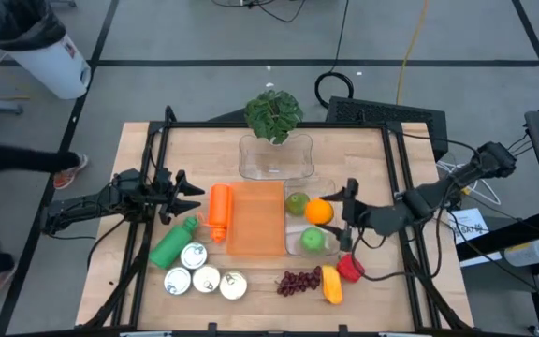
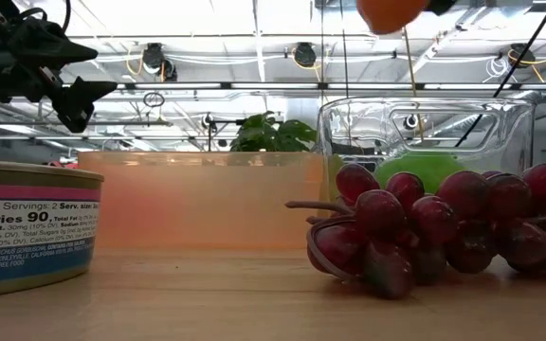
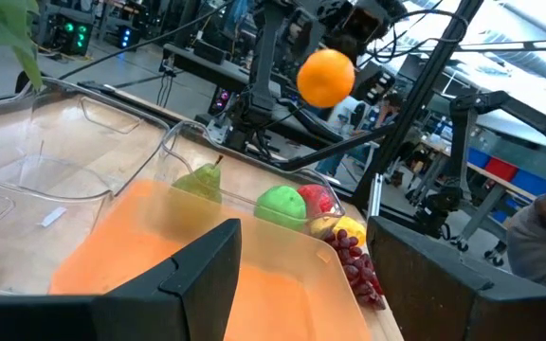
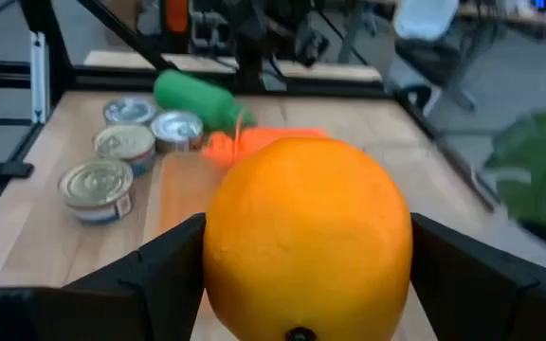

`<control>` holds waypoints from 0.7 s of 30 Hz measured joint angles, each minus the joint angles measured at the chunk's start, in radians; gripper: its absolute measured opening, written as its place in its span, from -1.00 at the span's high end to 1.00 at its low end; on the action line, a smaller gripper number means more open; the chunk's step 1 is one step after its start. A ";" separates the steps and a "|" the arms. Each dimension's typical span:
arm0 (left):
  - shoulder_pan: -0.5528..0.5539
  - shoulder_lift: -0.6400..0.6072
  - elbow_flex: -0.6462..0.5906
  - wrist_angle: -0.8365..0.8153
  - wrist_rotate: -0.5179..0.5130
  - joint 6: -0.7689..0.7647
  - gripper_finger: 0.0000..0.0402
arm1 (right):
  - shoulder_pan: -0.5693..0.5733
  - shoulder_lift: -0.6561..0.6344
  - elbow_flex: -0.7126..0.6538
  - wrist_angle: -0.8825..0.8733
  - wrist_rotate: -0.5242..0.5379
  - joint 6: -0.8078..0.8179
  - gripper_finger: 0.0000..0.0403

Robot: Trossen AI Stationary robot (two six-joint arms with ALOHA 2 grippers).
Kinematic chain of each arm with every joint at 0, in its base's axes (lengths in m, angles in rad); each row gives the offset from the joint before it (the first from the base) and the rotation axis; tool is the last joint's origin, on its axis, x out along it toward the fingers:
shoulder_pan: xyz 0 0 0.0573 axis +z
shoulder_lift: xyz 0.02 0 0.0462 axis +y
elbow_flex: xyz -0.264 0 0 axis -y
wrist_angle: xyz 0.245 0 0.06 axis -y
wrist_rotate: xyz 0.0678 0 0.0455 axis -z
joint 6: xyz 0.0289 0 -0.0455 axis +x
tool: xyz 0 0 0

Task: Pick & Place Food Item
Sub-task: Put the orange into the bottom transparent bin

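Looking straight down from overhead on the whole table [image 1: 363, 145], with the orange tray [image 1: 255, 218] near centre. Sitting at tabletop level in front of that tray [image 2: 202, 199], facing across it, grapes [image 2: 425, 227] very near. Mounted on the left wrist, facing over the tray [image 3: 188, 256] towards the orange [image 3: 326, 78]. Mounted on the right wrist, tight against the orange [image 4: 306, 237], tray [image 4: 273, 140] behind

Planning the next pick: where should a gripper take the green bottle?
Grip the green bottle across its straight body, coming from above. It lies on its side, slanted, between the black frame rail and the cans, so fingers fit only across its width.
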 joint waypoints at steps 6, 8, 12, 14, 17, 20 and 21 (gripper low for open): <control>0.000 0.000 0.000 0.000 0.000 0.000 -0.21 | -0.072 0.002 -0.001 0.037 -0.073 -0.067 -0.52; 0.000 0.000 0.000 0.000 0.000 0.000 -0.21 | -0.091 0.001 -0.036 0.130 -0.101 -0.084 -0.52; 0.000 0.000 0.000 0.000 0.000 0.000 -0.21 | -0.154 0.008 -0.168 0.433 -0.299 -0.108 -0.52; 0.000 0.000 0.000 0.000 0.000 0.000 -0.21 | -0.192 0.021 -0.229 0.566 -0.390 -0.079 -0.52; 0.000 0.000 0.000 0.000 0.000 0.000 -0.21 | -0.237 0.029 -0.289 0.693 -0.531 -0.008 -0.52; 0.000 0.000 0.000 0.000 0.000 -0.001 -0.21 | -0.264 0.034 -0.313 0.772 -0.715 0.065 -0.52; 0.000 0.000 0.000 0.000 0.000 -0.001 -0.21 | -0.267 0.034 -0.316 0.787 -0.771 0.086 -0.52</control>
